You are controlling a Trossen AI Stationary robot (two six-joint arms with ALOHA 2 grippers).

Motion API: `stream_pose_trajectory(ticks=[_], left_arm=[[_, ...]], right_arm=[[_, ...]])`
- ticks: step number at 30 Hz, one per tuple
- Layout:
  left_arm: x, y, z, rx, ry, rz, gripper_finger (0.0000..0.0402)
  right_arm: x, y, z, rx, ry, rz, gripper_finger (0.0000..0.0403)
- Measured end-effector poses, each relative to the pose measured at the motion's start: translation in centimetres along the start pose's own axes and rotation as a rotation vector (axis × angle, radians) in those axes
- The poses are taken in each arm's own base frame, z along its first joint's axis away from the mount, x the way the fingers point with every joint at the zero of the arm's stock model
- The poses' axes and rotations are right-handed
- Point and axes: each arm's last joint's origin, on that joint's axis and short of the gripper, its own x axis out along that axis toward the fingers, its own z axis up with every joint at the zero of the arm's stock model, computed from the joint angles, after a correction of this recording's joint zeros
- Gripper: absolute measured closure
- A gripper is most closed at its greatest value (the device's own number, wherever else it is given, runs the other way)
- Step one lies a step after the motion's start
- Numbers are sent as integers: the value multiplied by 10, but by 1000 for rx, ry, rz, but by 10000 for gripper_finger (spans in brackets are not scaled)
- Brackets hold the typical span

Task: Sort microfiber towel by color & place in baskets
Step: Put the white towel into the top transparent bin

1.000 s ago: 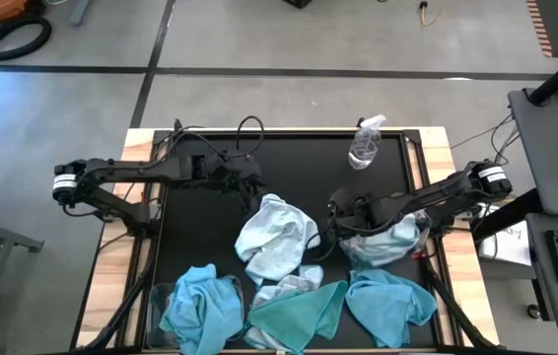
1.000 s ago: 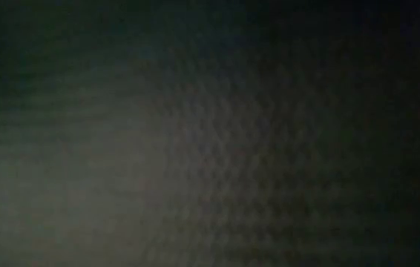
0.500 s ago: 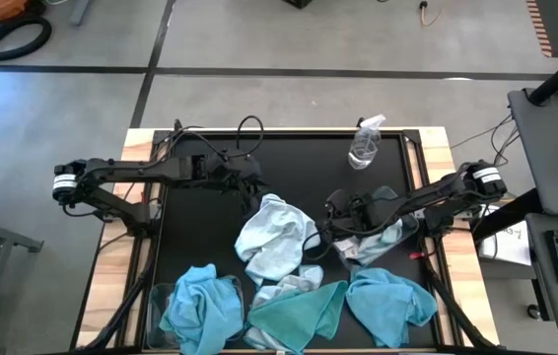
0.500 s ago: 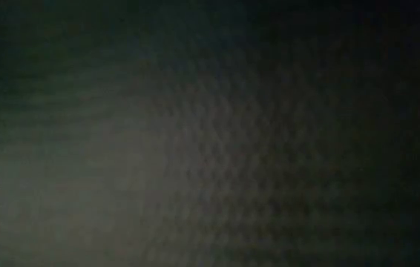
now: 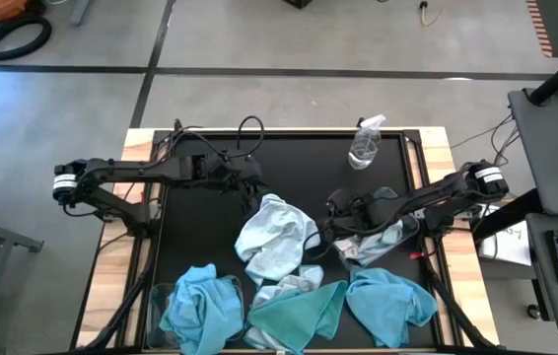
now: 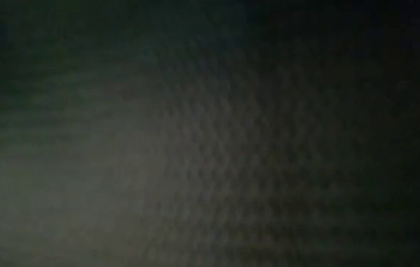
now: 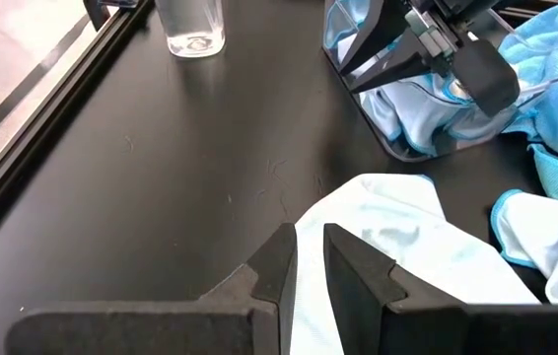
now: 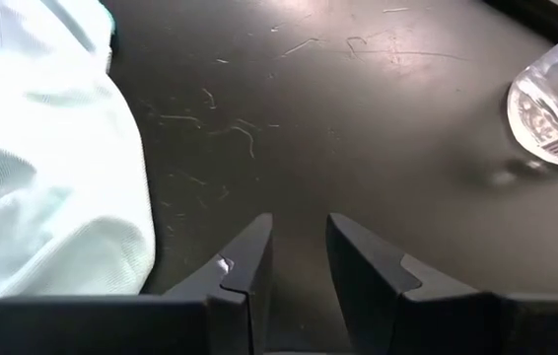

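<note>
A pale whitish microfiber towel [image 5: 274,237] lies mid-table, and my left gripper [image 5: 252,192] stands slightly open over its far left part. My right gripper [image 5: 333,222] stands open beside the right basket [image 5: 409,229], a clear bin holding pale towels [image 7: 427,108]. Nothing is between its fingers [image 8: 249,251], only dark table. A bright blue towel [image 5: 200,306] lies over the near-left basket [image 5: 153,301]. Another pale towel [image 5: 294,284], a teal towel [image 5: 299,314] and a blue towel [image 5: 387,301] lie along the near edge. The low view is dark. My left gripper's two fingers are at the pale towel; whether they hold any of it, one layer or several, I cannot tell. The fingers slant down from the table's left.
A clear spray bottle [image 5: 366,143] stands at the far right of the black mat. Bare mat [image 5: 299,163] stretches across the far half between the two arms. Black rails [image 5: 419,163] edge the mat on the sides.
The pale towel heap at the right basket, which spread wide under my right arm a second ago, has sunk into a smaller heap, so that more of the basket's rim shows. The left arm has kept still; the right arm has moved a little.
</note>
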Motion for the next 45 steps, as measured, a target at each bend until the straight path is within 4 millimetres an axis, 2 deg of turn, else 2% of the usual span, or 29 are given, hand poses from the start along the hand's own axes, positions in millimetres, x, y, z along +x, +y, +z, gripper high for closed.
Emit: stream_pose_trajectory(ticks=[9,12,14,24,30,39,45], left_arm=[[0,0,0,0,1,0,362],[0,0,0,0,2,0,362],[0,0,0,8,2,0,362],[0,0,0,26,2,0,362],[0,0,0,38,3,1,362],[0,4,-1,41,9,10,362],[0,4,-2,43,20,12,362]], right_arm=[[-23,4,21,117,23,137,310],[-23,6,26,62,-11,146,310],[-22,7,31,98,-32,168,310],[2,0,67,209,103,429,310],[16,12,78,221,126,613,310],[46,42,88,69,265,643,310],[58,64,101,-118,375,549,310]])
